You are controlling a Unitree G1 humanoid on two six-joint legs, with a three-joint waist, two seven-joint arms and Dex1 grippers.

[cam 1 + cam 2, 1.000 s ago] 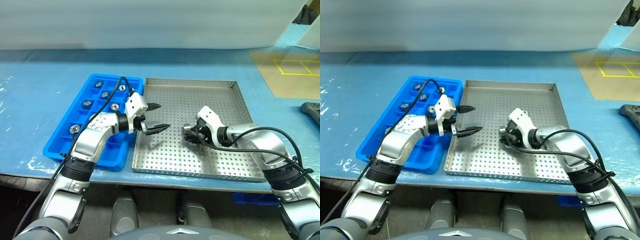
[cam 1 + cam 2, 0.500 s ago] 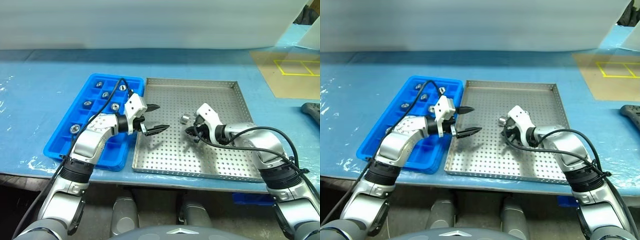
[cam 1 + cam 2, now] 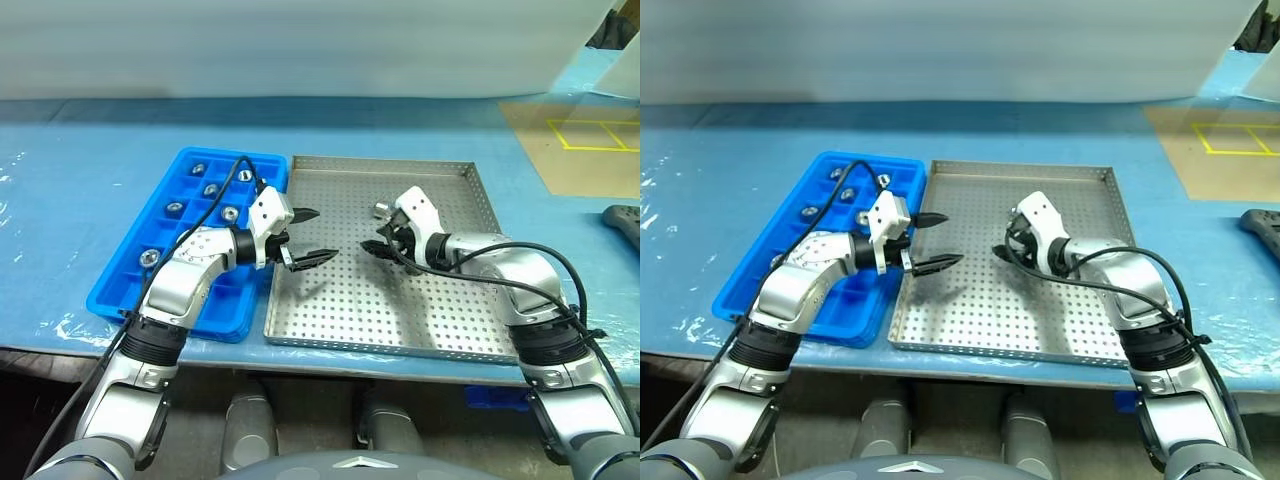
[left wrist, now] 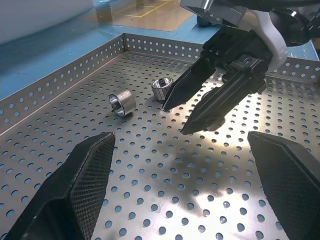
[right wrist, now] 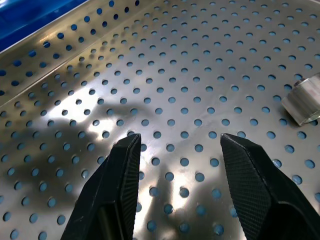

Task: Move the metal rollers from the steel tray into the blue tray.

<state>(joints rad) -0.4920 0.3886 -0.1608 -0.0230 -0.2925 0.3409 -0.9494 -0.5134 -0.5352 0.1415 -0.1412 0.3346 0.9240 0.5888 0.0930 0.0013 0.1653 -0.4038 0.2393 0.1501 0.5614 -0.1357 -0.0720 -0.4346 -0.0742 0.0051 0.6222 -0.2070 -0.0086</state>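
1. Looking down from the left eye view, the right gripper (image 3: 374,244) is found farther up the steel tray (image 3: 400,310) than a second ago. It was partly open lower on the perforated floor then, and its fingers are now slightly parted with nothing between them. The left gripper (image 3: 322,233) is held in the same place over the tray's left edge, with its jaws spread wide and empty.
2. In the right eye view, six metal rollers (image 3: 846,195) are seen already seated in compartments of the blue tray (image 3: 740,300), which lies just beside the steel tray.
3. In the left wrist view, two more rollers are shown lying loose on the steel floor. The farther one sits just beside the tip of one right finger but is not gripped.
4. In the right wrist view, bare perforated metal is seen between the two parted fingers (image 5: 120,170), and one roller lies off to the side near the picture's edge.
5. The last pinch is therefore judged to have come away empty. A fresh approach to a loose roller is needed before anything can be carried to the blue tray.
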